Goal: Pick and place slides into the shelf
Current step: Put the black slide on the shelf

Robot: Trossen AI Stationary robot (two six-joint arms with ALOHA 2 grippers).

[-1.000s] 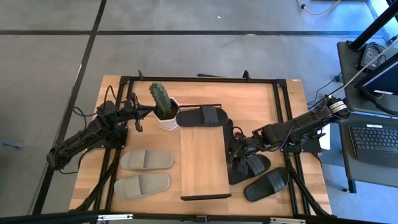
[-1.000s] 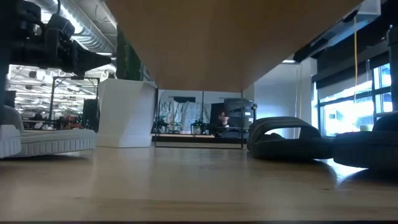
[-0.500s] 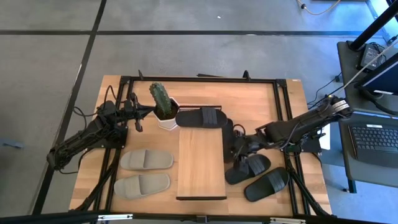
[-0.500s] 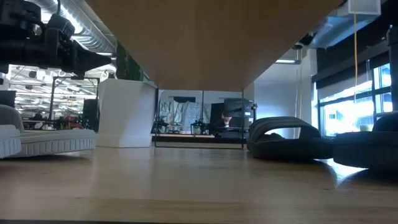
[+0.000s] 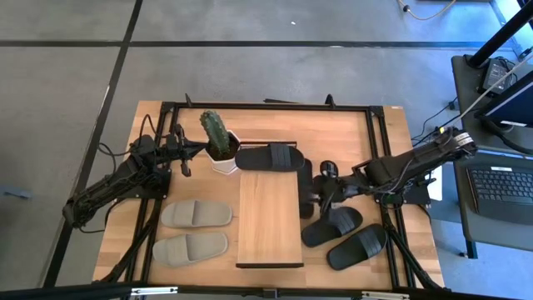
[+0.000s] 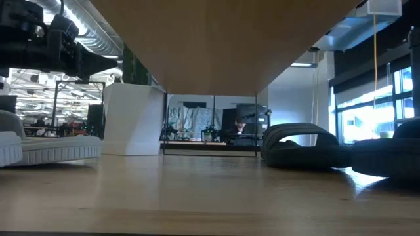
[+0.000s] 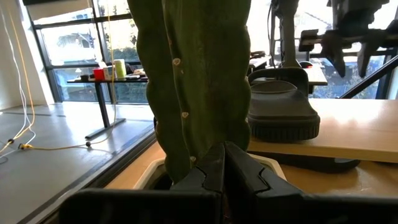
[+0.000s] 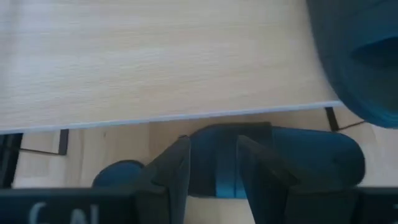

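Two grey-beige slides (image 5: 192,231) lie side by side at the near left of the table (image 5: 385,150), and two black slides (image 5: 345,235) lie at an angle at the near right, close to each other. Between these pairs the shelf (image 5: 268,225) runs from the near edge towards the middle of the table. From table height its underside fills the upper part of the low view, so it stands clear of the tabletop. Just beside its right long edge is the right gripper (image 5: 321,190), its fingers (image 8: 177,163) part open and held well above a fourth black slide (image 5: 306,185). That slide sits low against the shelf's edge. Farther on, another black slide (image 5: 269,157) lies crosswise on the shelf's far end. Next to it, on the left, a green cactus (image 5: 214,132) stands upright in a white pot (image 5: 223,164). The left gripper (image 5: 185,160) hangs just beside the pot on its left, fingers pressed together and holding nothing; in its wrist view the cactus rises right in front of the closed fingertips.
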